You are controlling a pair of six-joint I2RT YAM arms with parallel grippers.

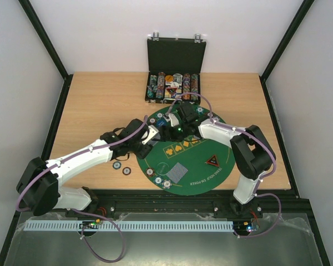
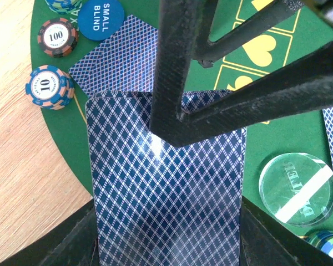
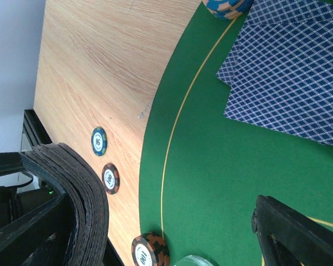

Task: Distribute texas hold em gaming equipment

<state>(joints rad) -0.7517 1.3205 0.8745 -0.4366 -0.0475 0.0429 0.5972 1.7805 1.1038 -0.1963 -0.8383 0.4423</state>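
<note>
Green mat is being worked over by both arms near its far-left rim. A blue diamond-backed card is being gripped flat by the left gripper, with the jaws closed against its side edges. Whether more cards are lying beneath it cannot be told. The right gripper is being held over that card's far end with its jaws spread wide and nothing between them. One black finger is crossing the card's back, but whether it is touching or just clear cannot be told.

Two dealt cards are lying on the mat just beyond the held one. The blind button and three chips are sitting beside them at the rim. A clear dealer button is lying just to one side of the held card.

Several risks are being judged from this pose. If the open jaws are closed while misaligned, the card could be bent against the left grip or pulled askew. If a stack is being held, two cards could be drawn off together, because the backs look glossy. The grippers are crowded close, so fingers could be knocked together during a handover. A released card could also be dropped onto the dealt cards, or the dealer button could be swept aside.
</note>
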